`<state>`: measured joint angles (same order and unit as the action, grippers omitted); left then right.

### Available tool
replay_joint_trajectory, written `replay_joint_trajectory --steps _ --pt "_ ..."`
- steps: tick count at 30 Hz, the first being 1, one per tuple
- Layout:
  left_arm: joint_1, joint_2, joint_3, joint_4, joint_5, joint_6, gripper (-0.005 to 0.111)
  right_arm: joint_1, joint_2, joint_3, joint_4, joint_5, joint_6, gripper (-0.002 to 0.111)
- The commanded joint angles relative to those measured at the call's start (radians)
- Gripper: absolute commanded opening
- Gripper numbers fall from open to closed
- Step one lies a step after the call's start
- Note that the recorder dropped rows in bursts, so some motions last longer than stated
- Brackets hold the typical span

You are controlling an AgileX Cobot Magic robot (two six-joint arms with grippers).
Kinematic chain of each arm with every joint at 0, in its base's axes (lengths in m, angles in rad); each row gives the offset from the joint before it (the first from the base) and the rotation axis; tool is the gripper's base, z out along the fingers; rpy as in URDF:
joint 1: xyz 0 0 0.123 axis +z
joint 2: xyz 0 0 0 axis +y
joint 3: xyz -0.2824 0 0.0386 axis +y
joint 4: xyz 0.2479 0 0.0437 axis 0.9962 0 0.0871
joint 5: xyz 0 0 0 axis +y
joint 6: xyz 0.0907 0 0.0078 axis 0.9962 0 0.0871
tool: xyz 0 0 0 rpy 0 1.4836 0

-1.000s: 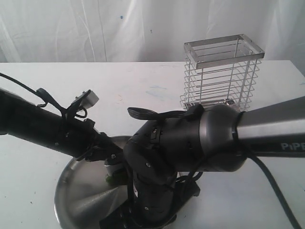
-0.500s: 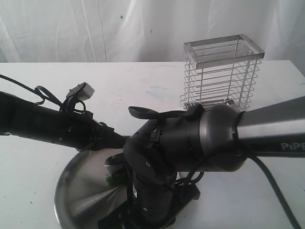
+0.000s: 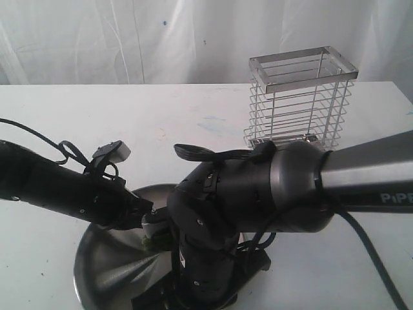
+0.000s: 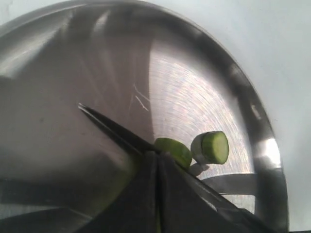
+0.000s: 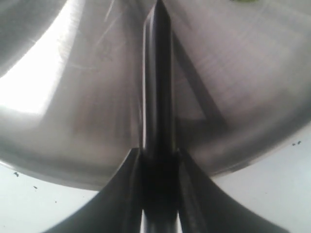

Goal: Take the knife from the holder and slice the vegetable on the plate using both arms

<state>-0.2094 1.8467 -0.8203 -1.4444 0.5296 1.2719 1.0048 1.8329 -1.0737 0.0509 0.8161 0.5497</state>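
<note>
The steel plate [image 3: 103, 268] lies at the table's front edge, under both arms. My right gripper [image 5: 158, 158] is shut on the knife's black handle [image 5: 158, 179]. The knife [image 4: 112, 130] reaches across the plate, its point [image 5: 159, 6] away from the handle. My left gripper [image 4: 158, 156] is shut, its tips low over the plate beside the blade. A green piece of the vegetable [image 4: 175, 150] pokes out from behind those tips, and a cut slice [image 4: 212, 147] stands just beyond it. In the exterior view the left gripper [image 3: 151, 225] sits over a bit of green [image 3: 150, 243].
The chrome wire holder [image 3: 300, 103] stands with nothing in it at the back right of the white table [image 3: 193, 123]. The bulky right arm [image 3: 258, 194] covers the plate's right half. Cables loop off the left arm [image 3: 58, 187]. A white curtain hangs behind.
My left arm, raised half a second ago, has come back down and drawn a little to the left, bringing its gripper low over the plate. The right arm has barely moved.
</note>
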Motion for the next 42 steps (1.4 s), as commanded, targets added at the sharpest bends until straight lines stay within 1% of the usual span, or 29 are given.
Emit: replay_joint_trajectory --steps 1,9,13,15,16,19,25,29,31,34,35,39,42 --pt "-0.001 -0.002 0.006 0.005 -0.048 -0.004 0.0 -0.01 -0.01 -0.008 0.002 -0.002 0.003 0.0" --pt "-0.001 -0.002 0.006 -0.004 -0.085 0.0 0.0 -0.01 -0.01 -0.008 -0.002 -0.013 0.003 0.0" --pt "-0.001 -0.002 -0.008 -0.058 -0.071 0.016 0.0 -0.01 -0.01 -0.008 -0.002 -0.011 0.003 0.0" --pt "-0.001 -0.002 -0.021 -0.056 -0.12 0.024 0.0 -0.01 -0.01 -0.008 -0.002 -0.011 0.003 0.0" --pt "-0.001 -0.002 -0.028 -0.035 -0.19 0.024 0.0 -0.01 -0.01 -0.008 -0.002 -0.011 0.003 0.0" --pt "-0.001 -0.002 -0.028 -0.01 -0.223 0.02 0.0 -0.01 -0.01 -0.008 -0.002 -0.011 0.003 0.0" --pt "-0.001 0.001 -0.028 -0.01 -0.367 0.029 0.0 -0.01 -0.01 -0.008 -0.002 -0.011 0.003 0.0" --pt "-0.001 0.04 -0.051 -0.014 -0.372 0.031 0.0 -0.01 -0.01 -0.008 -0.002 -0.016 0.003 0.0" --pt "-0.001 0.079 -0.078 -0.014 -0.344 0.033 0.0 -0.01 -0.01 -0.008 -0.004 -0.02 0.003 0.0" --pt "-0.001 0.092 -0.111 -0.019 -0.275 0.033 0.0 -0.01 -0.01 -0.008 -0.004 -0.02 0.003 0.0" --pt "-0.001 0.084 -0.125 -0.019 -0.227 0.033 0.0 -0.01 -0.01 -0.008 -0.004 -0.02 0.003 0.0" --pt "-0.001 0.018 -0.134 -0.019 -0.134 0.026 0.0 -0.01 -0.01 -0.008 -0.004 -0.02 0.003 0.0" --pt "-0.001 -0.023 -0.134 -0.008 -0.016 0.007 0.0 -0.01 -0.01 -0.008 -0.004 -0.022 0.003 0.0"
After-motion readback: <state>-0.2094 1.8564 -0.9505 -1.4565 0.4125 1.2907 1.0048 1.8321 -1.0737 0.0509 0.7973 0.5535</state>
